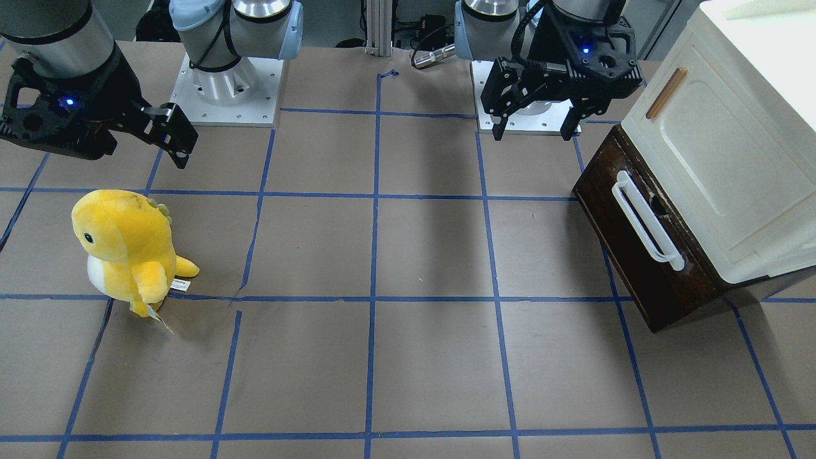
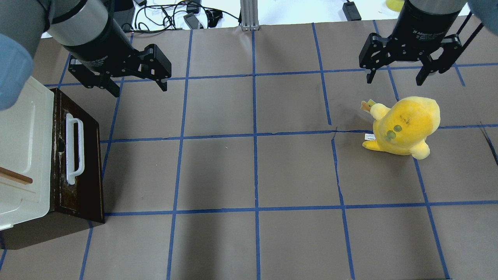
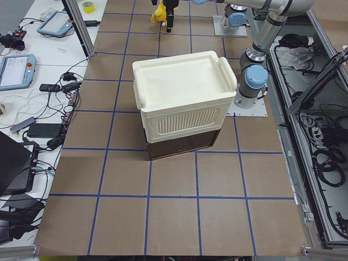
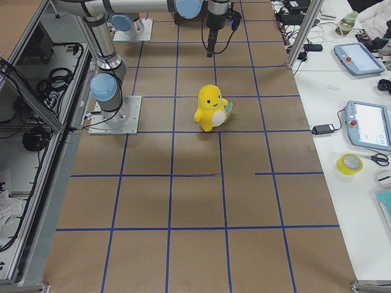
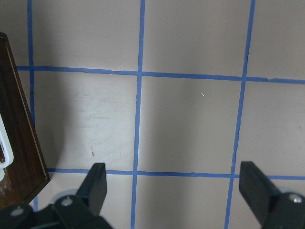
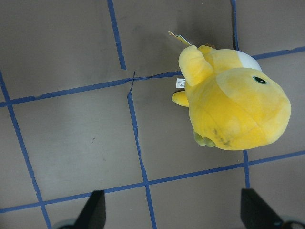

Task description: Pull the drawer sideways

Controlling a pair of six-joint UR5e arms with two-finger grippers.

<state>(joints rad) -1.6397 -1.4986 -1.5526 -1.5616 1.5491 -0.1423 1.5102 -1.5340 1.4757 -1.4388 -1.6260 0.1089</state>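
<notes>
The drawer (image 1: 637, 271) has a dark brown worn front with a long white bar handle (image 1: 645, 221) and sits under a cream cabinet (image 1: 720, 146). It looks pushed in. In the overhead view the drawer (image 2: 91, 163) and its handle (image 2: 70, 155) are at the left edge. My left gripper (image 2: 140, 89) is open and empty, above the table just beyond the drawer's front. It also shows in the front view (image 1: 532, 132) and in its wrist view (image 5: 174, 183), where the drawer's edge (image 5: 19, 129) is at the left. My right gripper (image 2: 394, 79) is open and empty, far off.
A yellow plush dinosaur (image 2: 406, 126) stands on the brown paper table under my right gripper (image 6: 174, 210), also in the front view (image 1: 127, 248). The cabinet door has a small wooden handle (image 1: 666, 93). Blue tape lines grid the table.
</notes>
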